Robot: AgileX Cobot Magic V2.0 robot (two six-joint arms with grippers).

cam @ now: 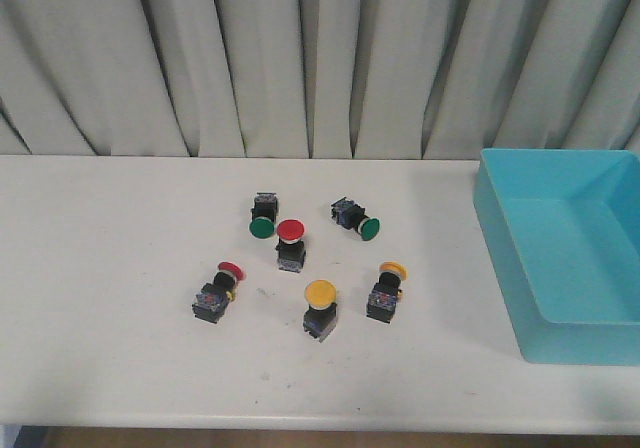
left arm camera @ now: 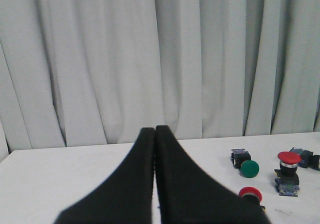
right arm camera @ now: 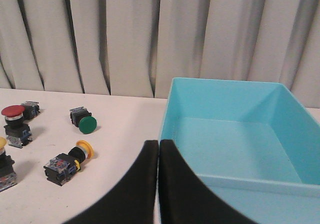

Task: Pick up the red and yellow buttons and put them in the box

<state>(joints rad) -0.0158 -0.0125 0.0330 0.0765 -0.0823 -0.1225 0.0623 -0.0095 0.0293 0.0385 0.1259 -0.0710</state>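
Two red buttons (cam: 289,231) and two yellow buttons (cam: 319,293) are sitting mid-tabletop (cam: 100,268), left of the empty turquoise box (cam: 500,228), as both arms' fingers (left arm camera: 155,174), clenched empty, are awaiting a first reach and opening.

- The counter (cam: 100,348) under me looks smooth, matt white, faintly scuffed.
- The box (cam: 500,218) is smooth light-blue plastic with a soft sheen.
- The red and yellow buttons (cam: 290,231) have slightly glossy plastic caps on black plastic bodies.
- My left hand (left arm camera: 154,134) and right hand (right arm camera: 158,146) look like matt black rubber.
- The curtain (cam: 300,58) is pale matt cloth.
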